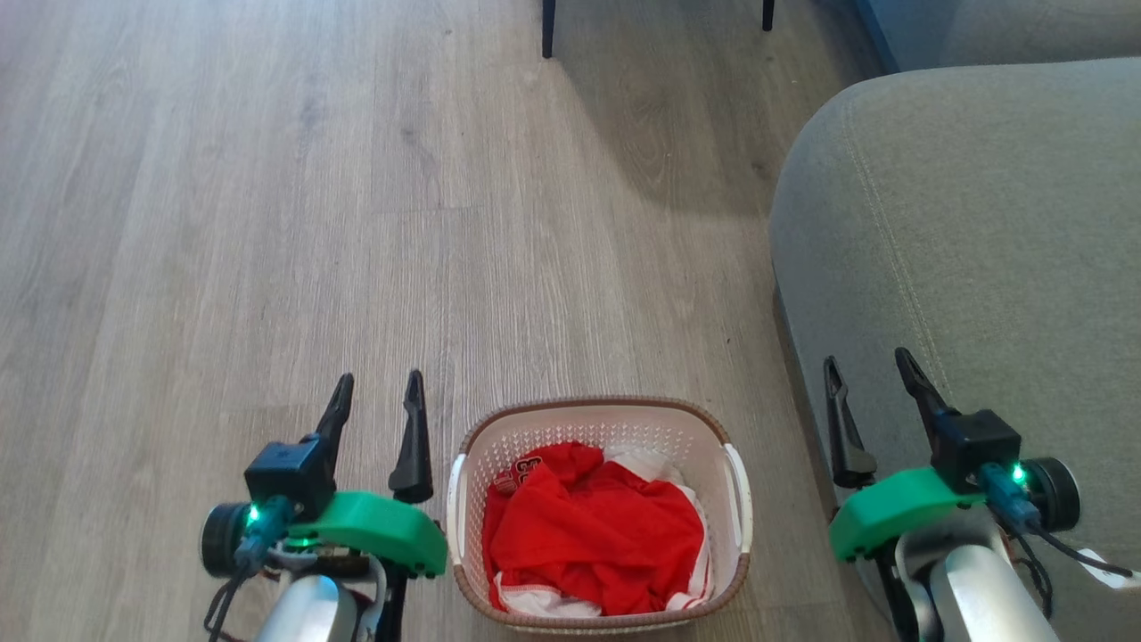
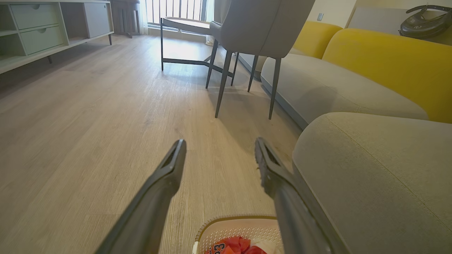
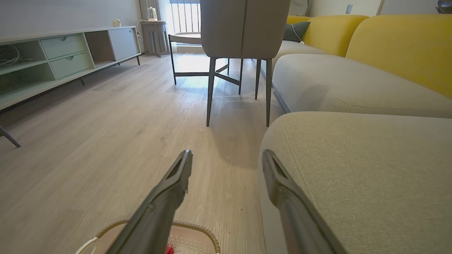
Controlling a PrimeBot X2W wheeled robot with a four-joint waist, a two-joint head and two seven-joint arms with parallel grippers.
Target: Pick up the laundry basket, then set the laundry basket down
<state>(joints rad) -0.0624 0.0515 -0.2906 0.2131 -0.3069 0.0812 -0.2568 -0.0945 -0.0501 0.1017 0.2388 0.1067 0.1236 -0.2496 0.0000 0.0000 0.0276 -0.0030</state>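
The laundry basket (image 1: 588,402) stands on the wooden floor (image 1: 267,223), close in front of the robot and between its 2 arms, with a grey sofa (image 1: 980,223) near its right side.

Both hands are released, fingers spread wide and gripping nothing. The left hand (image 1: 379,382) sits just beside the basket's left handle (image 1: 455,499). The right hand (image 1: 867,360) lies further out, over the sofa's edge, with a strip of floor between it and the right handle (image 1: 742,499). The left hand is therefore the nearer one. In the wrist views the basket's rim shows at the bottom edge, under the fingers (image 2: 226,219) (image 3: 197,231), so both hands probably hover to its sides, higher than the rim, and point past it.

The basket seems to run longest from left to right, a handle at each end, though the steep view makes that uncertain. Lifting would likely need both hands to come down and inward, the right one travelling further.

The basket is pinkish-beige plastic with perforated walls and a brown woven-look rim. Crumpled red-and-white clothes (image 1: 597,535) fill most of it, staying below the rim.
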